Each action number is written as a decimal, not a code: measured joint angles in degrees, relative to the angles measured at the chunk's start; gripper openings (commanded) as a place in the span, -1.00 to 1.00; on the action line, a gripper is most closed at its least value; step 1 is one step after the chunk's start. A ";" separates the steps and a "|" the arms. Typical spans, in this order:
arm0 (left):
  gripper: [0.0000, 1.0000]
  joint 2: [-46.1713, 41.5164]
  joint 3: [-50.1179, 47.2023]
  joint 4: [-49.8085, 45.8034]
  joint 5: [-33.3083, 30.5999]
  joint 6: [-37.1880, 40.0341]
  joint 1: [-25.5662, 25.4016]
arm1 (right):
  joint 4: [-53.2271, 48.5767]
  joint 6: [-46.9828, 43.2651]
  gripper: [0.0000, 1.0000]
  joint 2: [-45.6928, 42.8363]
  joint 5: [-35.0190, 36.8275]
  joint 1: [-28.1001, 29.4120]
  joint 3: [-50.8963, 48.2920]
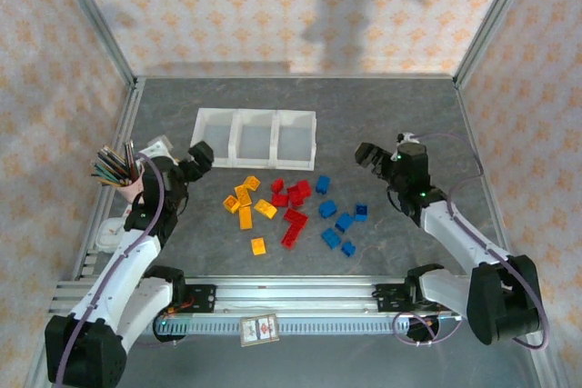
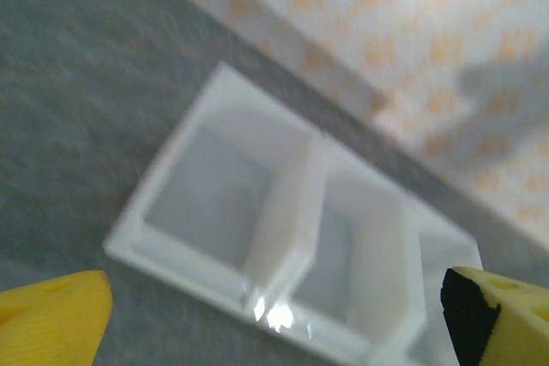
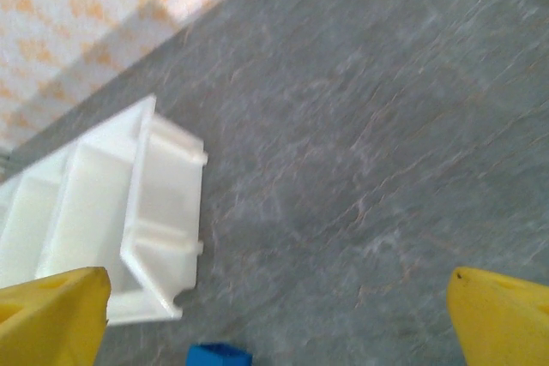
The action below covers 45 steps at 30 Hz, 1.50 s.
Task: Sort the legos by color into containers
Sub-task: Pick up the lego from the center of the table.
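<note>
while the legos (image 1: 280, 197) lie before the containers (image 1: 256, 113), left gripper (image 1: 202, 155) and right gripper (image 1: 367, 156) gape empty.

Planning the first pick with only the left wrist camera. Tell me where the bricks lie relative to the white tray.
Observer: The small red, yellow-orange and blue plastic bricks lie loose on the grey table, on the near side of the white translucent three-compartment tray.
Operator: Give me the colour nearest my left claw.
Observer: The yellow-orange bricks. They form the left of the pile, with the red ones in the middle and the blue ones on the right.
Operator: Report anything crowding that arm.
Observer: A pink cup of pencils stands just left of the left claw.
</note>
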 measured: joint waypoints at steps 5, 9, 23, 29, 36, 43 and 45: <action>0.98 1.01 2.54 -9.29 2.43 -1.75 -9.60 | -4.59 0.42 0.99 0.83 0.44 8.76 0.35; 0.93 3.32 3.50 -12.22 1.97 -4.07 -19.30 | -6.45 1.49 0.99 1.11 0.74 14.73 0.37; 0.62 25.55 12.33 -11.06 -1.44 5.73 -32.04 | -5.42 7.93 0.99 1.11 -0.24 24.00 -0.48; 0.47 34.49 16.02 -9.46 -3.61 11.96 -32.02 | -5.73 8.33 0.99 0.50 0.00 24.02 -0.48; 0.28 43.23 19.47 -8.07 -4.24 16.90 -32.02 | -5.73 8.33 0.99 -0.02 -0.02 24.02 -0.48; 0.09 48.28 21.88 -6.25 -5.25 19.43 -32.02 | -5.73 8.31 0.99 -0.02 -0.02 24.02 -0.48; -0.01 49.46 22.75 -5.77 -5.79 19.91 -32.02 | -5.70 8.31 0.99 -0.02 -0.02 24.02 -0.48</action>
